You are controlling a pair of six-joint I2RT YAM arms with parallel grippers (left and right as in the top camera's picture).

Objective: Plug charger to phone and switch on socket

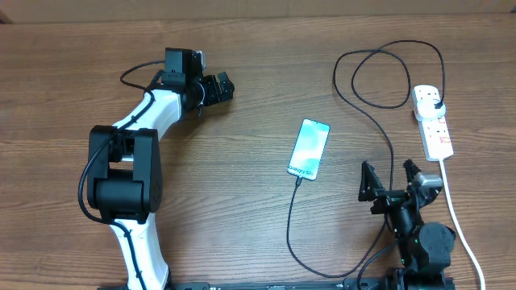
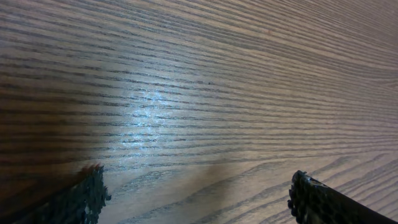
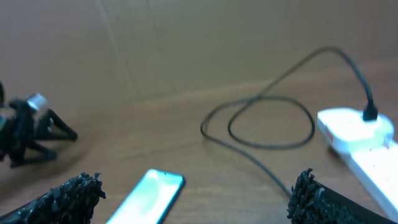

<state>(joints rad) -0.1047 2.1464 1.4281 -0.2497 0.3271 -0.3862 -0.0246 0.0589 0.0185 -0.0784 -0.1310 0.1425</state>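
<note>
The phone (image 1: 309, 149) lies face up mid-table with its teal screen lit; it also shows in the right wrist view (image 3: 149, 198). The black charger cable (image 1: 385, 141) runs from the phone's near end, loops round the front, then up in coils to its white adapter (image 1: 434, 101) seated in the white socket strip (image 1: 433, 122). In the right wrist view the cable (image 3: 267, 121) coils beside the strip (image 3: 364, 140). My right gripper (image 1: 392, 179) is open and empty near the front edge, right of the phone. My left gripper (image 1: 216, 88) is open and empty at the far left.
The strip's thick white cord (image 1: 459, 225) runs down the right side past my right arm to the front edge. The left wrist view shows only bare wood (image 2: 205, 93) between the fingers. A brown cardboard wall (image 3: 155, 43) stands behind the table.
</note>
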